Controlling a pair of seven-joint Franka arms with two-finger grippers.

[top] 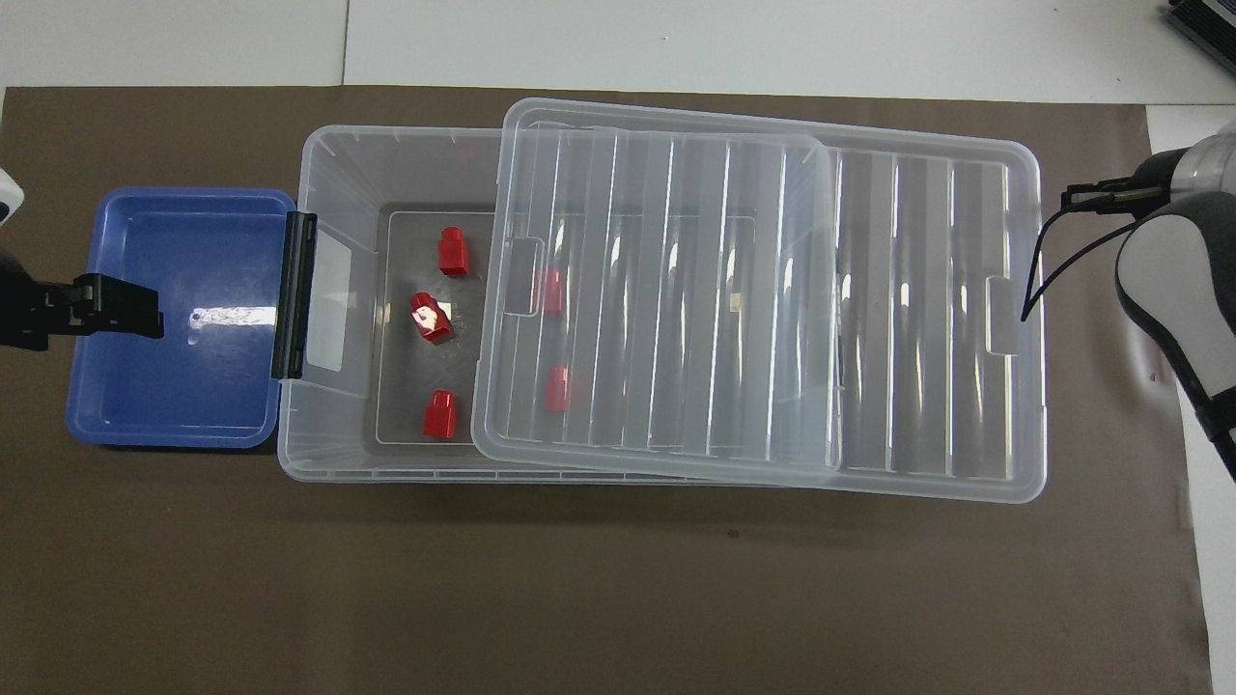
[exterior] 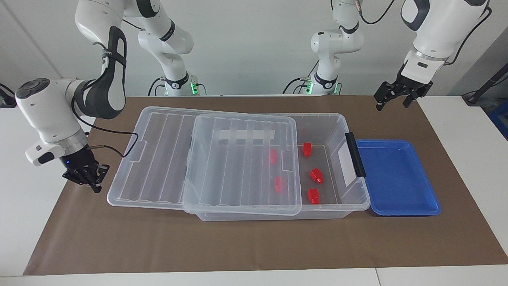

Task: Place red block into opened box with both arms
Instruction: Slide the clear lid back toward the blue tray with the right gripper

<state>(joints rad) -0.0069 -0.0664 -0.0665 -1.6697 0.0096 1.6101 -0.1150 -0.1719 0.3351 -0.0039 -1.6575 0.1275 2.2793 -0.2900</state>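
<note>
The clear box lies along the middle of the mat. Its ribbed lid is slid toward the right arm's end, leaving the end by the black handle uncovered. Several red blocks lie inside: one, another and a third in the uncovered part, others under the lid. My left gripper hangs open and empty, high over the blue tray's outer end. My right gripper is shut and empty, low beside the lid's overhanging end.
A shallow blue tray sits against the box's handle end, with nothing in it. A brown mat covers the table. The right arm's cable loops close to the lid's corner.
</note>
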